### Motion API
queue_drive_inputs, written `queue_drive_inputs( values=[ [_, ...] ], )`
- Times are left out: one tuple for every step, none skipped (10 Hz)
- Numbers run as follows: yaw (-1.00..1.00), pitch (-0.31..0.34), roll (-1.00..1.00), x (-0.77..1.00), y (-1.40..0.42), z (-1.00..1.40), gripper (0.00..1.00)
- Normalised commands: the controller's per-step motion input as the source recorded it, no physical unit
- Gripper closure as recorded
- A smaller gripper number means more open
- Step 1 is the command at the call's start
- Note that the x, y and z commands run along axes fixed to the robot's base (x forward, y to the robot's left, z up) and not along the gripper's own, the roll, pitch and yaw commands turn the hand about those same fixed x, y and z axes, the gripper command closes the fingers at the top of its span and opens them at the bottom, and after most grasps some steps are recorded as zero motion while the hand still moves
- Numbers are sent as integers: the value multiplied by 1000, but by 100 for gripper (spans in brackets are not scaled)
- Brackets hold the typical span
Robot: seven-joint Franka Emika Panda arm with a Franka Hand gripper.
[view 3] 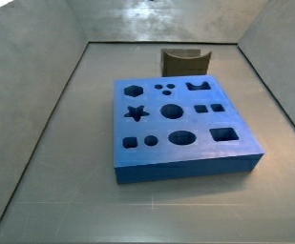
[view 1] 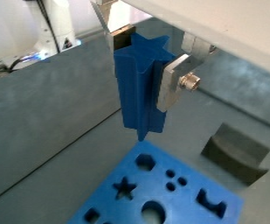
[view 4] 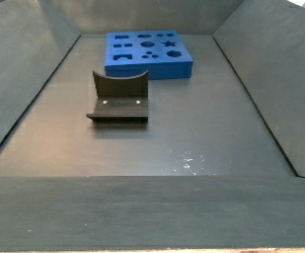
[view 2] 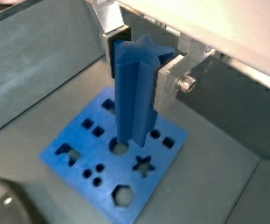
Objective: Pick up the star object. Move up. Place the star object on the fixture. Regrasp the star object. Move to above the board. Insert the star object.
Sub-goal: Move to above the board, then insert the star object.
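star object [view 1: 137,87] upright in pincer [view 1: 143,66] above board [view 2: 102,162]

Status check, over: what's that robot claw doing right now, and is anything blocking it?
Gripper high over the board, shut on the star object. Star object hangs upright, not yet inserted. Fixture empty beside the board; nothing in the way.

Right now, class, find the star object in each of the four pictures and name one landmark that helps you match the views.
Wrist view: star object upright in the gripper, high above the board.
Wrist view: star object again in the gripper, over the board.
Side view: not visible.
Side view: not visible.
Shared landmark: the board.
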Motion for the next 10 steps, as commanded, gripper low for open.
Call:
queue_drive_inputs(
  values=[
    [-17,-45,-266,-44,-18,1,100],
    [-13,-33,-207,-33,-11,5,100],
    [0,-6,0,0,0,0,100],
    [0,0,0,0,-34,0,100],
    [-354,0,0,37,-160,0,100],
    [-983,0,-9,0,-123,-109,100],
    [-1000,0,-3,0,-57,-169,100],
    [-1000,0,-80,3,-57,-249,100],
    [-791,0,-106,166,-86,-286,100],
    [0,0,-9,0,0,0,100]
  ],
)
